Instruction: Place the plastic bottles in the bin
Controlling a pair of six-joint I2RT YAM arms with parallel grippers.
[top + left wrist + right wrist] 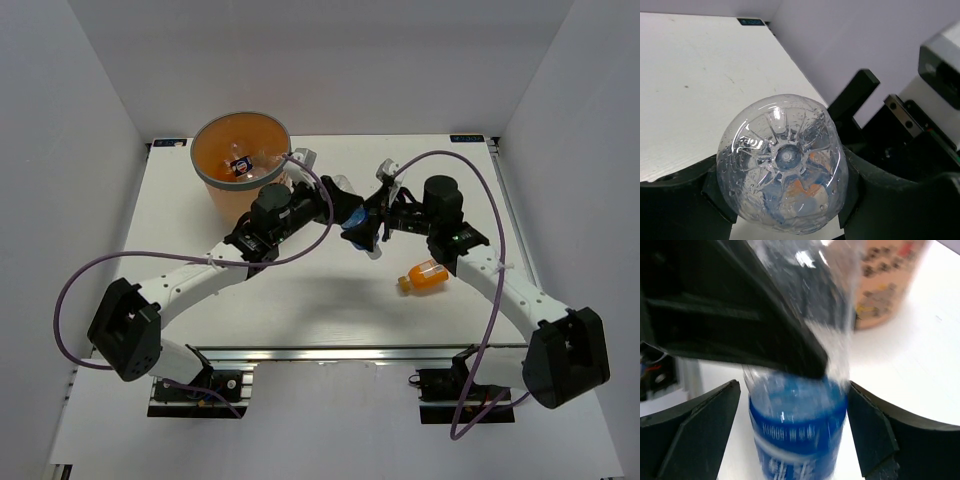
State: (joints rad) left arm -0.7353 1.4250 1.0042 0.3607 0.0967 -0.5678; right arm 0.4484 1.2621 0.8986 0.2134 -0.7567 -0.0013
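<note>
Orange bin (214, 148), one bottle (240, 166) inside

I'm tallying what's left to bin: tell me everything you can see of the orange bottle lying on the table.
The orange bottle is small and stubby, its plastic looking bright orange. It lies on its side on the white table, narrower cap end toward the near left, close beside the right arm; contact there cannot be told. No tool holds it.
</note>
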